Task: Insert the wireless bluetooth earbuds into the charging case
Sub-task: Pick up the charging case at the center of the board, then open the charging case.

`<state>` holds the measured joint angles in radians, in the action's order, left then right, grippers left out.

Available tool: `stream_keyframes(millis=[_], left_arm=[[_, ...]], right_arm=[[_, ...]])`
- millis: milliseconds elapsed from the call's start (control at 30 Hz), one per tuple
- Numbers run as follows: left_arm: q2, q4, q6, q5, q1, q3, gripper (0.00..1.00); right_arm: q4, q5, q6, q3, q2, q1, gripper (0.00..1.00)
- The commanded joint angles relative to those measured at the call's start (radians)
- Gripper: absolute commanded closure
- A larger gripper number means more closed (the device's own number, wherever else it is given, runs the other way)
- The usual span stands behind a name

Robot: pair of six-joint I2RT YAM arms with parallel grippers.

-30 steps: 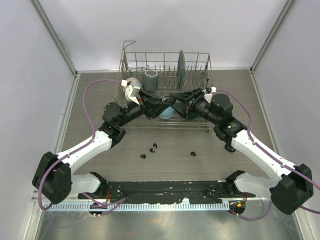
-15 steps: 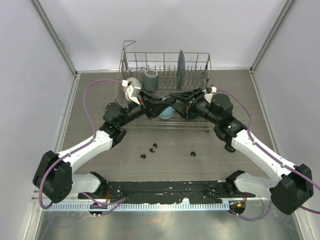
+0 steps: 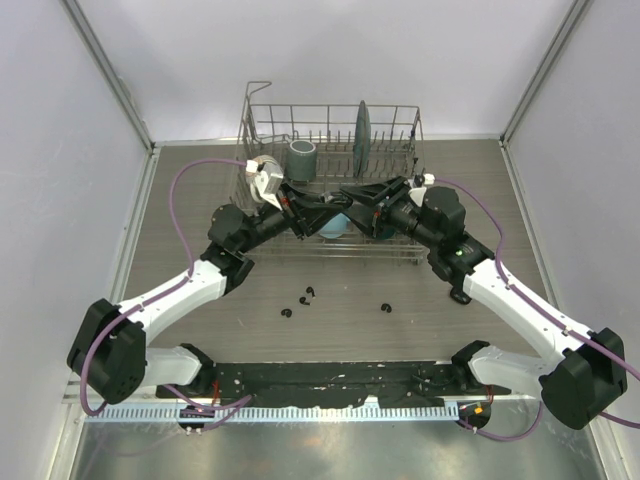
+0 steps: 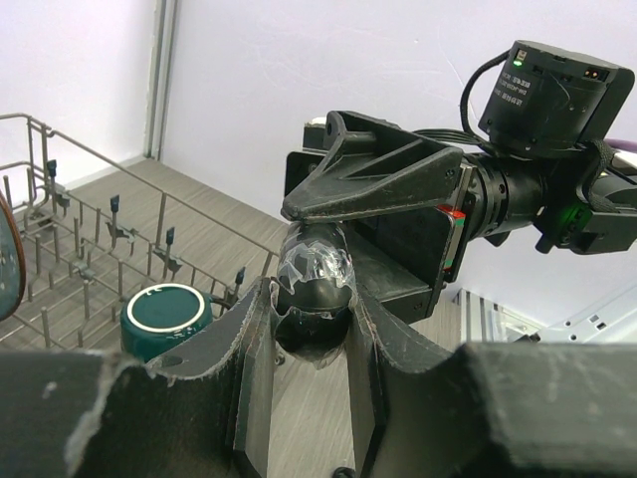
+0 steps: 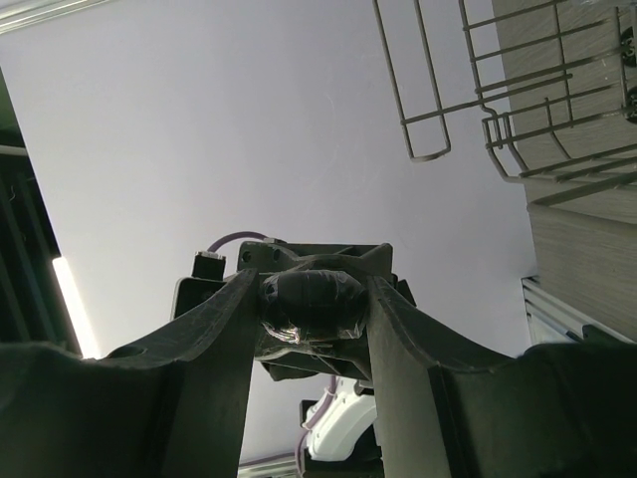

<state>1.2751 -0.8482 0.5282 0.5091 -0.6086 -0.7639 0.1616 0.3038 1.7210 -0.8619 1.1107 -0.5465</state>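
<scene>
The dish rack (image 3: 330,150) is set at the far middle of the table (image 3: 180,230). Within the rack, a cup (image 3: 303,158) is stood at the left rear, a plate (image 3: 362,128) is held upright to the right of the cup, and a mug (image 3: 333,228) is placed at the front centre. Three earbuds (image 3: 302,301) are grouped on the table before the rack's left half. A fourth earbud (image 3: 384,308) is laid apart before its right half. The charging case (image 4: 315,279) is held above the rack's front centre, between the left gripper (image 4: 312,299) and the right gripper (image 5: 314,299).
</scene>
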Motion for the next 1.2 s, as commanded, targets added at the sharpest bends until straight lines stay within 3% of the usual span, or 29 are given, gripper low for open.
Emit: stream_keyframes(millis=[0, 33, 133, 200, 467, 633, 933, 1167], left_arm=[[-0.002, -0.054, 0.013, -0.007, -0.003, -0.025, 1.00], [-0.005, -0.055, 0.015, -0.006, -0.003, -0.023, 1.00], [-0.020, -0.115, 0.010, -0.018, -0.003, 0.015, 1.00], [-0.036, -0.155, 0.006, -0.038, -0.003, 0.063, 1.00], [-0.150, -0.176, -0.022, -0.108, -0.003, 0.179, 1.00], [-0.192, -0.288, 0.042, -0.179, -0.003, 0.258, 1.00], [-0.148, -0.362, 0.125, -0.080, -0.003, 0.246, 1.00], [-0.129, -0.361, 0.135, -0.018, -0.005, 0.224, 1.00]], right_arm=[[-0.008, 0.043, -0.070, -0.045, -0.003, -0.015, 0.85], [-0.004, 0.046, -0.092, -0.046, -0.003, -0.015, 0.61], [-0.008, 0.052, -0.150, -0.058, -0.008, -0.012, 0.25], [-0.013, 0.043, -0.217, -0.066, -0.015, -0.012, 0.14], [-0.281, -0.028, -0.673, -0.172, -0.095, -0.010, 0.12], [-0.457, -0.009, -0.992, -0.218, -0.124, -0.016, 0.12], [-0.482, 0.061, -1.084, -0.276, -0.084, -0.058, 0.12], [-0.410, 0.084, -1.040, -0.273, -0.063, -0.075, 0.12]])
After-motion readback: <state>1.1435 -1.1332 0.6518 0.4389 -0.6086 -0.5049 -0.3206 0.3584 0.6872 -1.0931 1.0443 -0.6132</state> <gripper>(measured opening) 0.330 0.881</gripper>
